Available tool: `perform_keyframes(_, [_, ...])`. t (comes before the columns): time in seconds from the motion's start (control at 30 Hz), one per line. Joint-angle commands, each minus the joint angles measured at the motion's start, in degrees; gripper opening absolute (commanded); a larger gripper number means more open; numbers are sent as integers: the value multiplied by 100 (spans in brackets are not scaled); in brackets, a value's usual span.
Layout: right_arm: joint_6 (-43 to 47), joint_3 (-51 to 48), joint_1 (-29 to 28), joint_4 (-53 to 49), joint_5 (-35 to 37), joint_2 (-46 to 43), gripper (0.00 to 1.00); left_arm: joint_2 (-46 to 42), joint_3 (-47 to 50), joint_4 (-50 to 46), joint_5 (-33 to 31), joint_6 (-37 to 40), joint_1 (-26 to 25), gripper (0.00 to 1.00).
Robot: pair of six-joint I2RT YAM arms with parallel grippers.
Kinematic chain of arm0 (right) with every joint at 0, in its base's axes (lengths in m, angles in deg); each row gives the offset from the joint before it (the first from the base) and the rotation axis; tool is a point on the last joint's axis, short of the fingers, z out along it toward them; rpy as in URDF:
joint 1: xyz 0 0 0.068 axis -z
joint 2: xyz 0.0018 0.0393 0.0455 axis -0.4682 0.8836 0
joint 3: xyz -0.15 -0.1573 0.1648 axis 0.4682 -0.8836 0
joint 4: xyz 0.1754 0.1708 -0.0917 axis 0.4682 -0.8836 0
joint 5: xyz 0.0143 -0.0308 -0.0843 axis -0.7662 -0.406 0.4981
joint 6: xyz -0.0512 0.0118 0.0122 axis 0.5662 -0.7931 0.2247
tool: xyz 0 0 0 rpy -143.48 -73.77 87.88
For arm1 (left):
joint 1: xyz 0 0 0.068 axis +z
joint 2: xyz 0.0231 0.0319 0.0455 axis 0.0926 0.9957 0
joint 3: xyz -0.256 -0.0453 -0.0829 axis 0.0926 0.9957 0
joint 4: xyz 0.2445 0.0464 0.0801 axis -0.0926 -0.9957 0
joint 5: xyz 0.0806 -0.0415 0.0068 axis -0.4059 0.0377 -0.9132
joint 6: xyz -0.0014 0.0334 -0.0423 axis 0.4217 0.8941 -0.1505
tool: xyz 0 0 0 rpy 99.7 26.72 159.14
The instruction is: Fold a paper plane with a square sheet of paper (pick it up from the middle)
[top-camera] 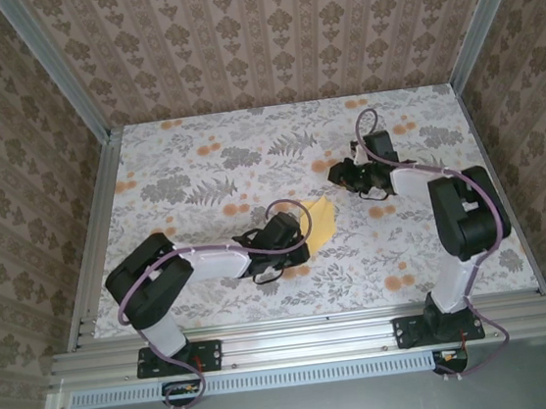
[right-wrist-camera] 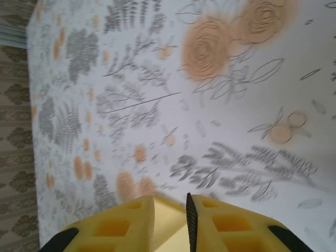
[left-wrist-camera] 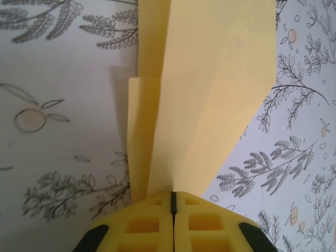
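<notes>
At mid-table, left arm (top-camera: 211,263) bent low, left pincer (left-wrist-camera: 172,195) pinching paper plane (left-wrist-camera: 210,105), right pincer (right-wrist-camera: 170,205) spread

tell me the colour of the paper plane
The paper plane is plain bright yellow, clearest in the left wrist view.

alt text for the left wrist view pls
A creased, folded bright-yellow paper sheet extends from the shut yellow left claw at bottom centre, which pinches its narrow end, above a white tabletop printed with grey leaves.
</notes>
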Motion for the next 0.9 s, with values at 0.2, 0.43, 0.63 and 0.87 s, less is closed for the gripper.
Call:
perform_keyframes(0.2, [200, -896, -603, -877, 444, -1035, 37, -1380, -31, -838, -520, 237, 249, 42])
perform_keyframes(0.43, [349, -755, -1124, -1102, 501, -703, 40, -1639, 412, -513, -421, 55, 477, 49])
perform_keyframes(0.63, [437, -337, -1302, -1399, 600, -198, 38, -1162, 257, -239, -130, 147, 487, 49])
perform_keyframes(0.87, [444, -158, -1314, -1423, 467, 137, 37, -423, -158, -83, 92, 289, 494, 45])
